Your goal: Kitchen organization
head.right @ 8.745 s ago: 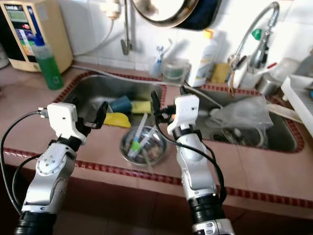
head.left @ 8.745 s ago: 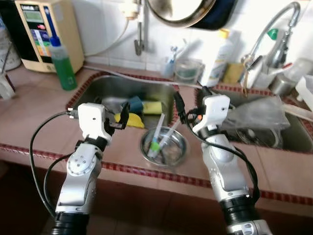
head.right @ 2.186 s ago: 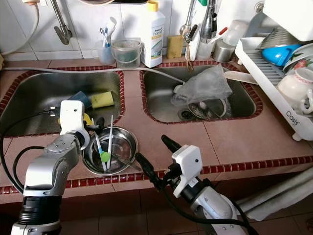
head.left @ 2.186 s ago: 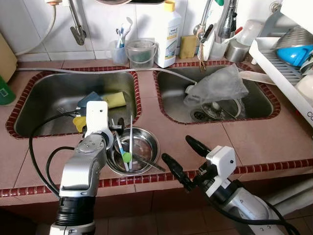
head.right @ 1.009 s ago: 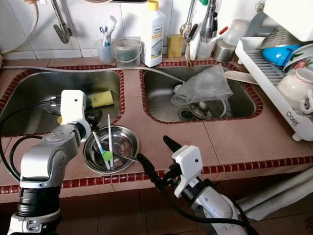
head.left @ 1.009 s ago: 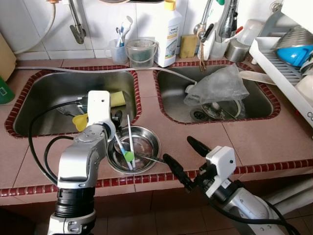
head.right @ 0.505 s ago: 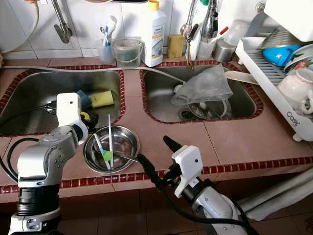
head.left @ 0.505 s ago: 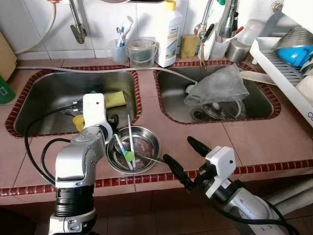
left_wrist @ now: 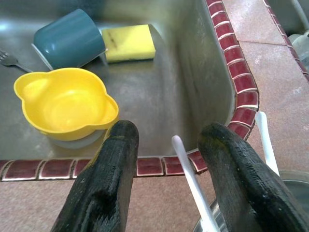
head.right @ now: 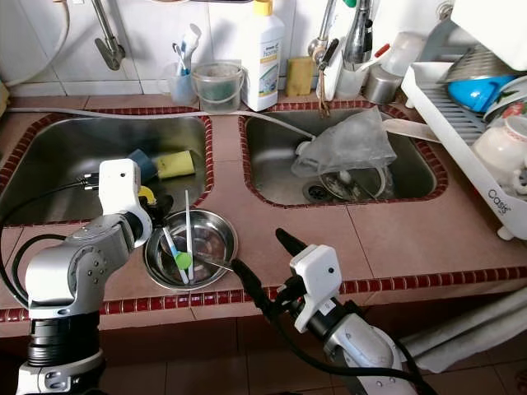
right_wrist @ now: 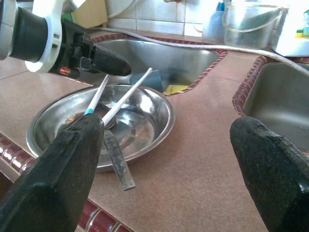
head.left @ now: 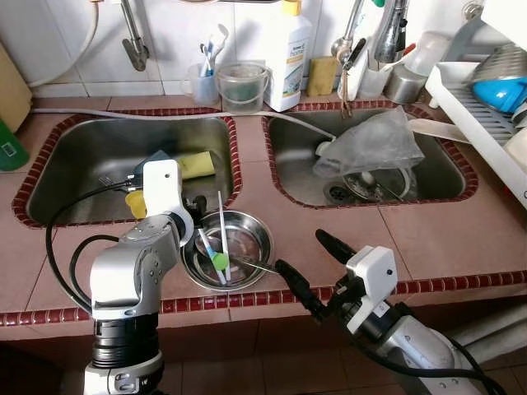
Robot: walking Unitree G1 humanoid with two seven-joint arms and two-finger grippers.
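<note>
Pinkish-brown tiled counter (head.left: pixel 461 230) edged in dark red trim tiles (head.left: pixel 247 300). Two stainless sinks set in: left sink (head.left: pixel 82 164), right sink (head.left: pixel 288 160). White tiled wall (head.left: pixel 177 33) behind, with a faucet (head.left: pixel 387 33) at the back. White dish rack (head.left: pixel 473 99) at right edge. Even, soft light.

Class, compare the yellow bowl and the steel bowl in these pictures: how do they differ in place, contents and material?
Place: the yellow bowl sits down inside the left sink; the steel bowl stands on the tiled counter, by the sink's corner.
Contents: the yellow bowl looks empty; the steel bowl holds utensils.
Material: the yellow bowl looks like matte plastic, the steel bowl is shiny metal.
Both stand upright.
</note>
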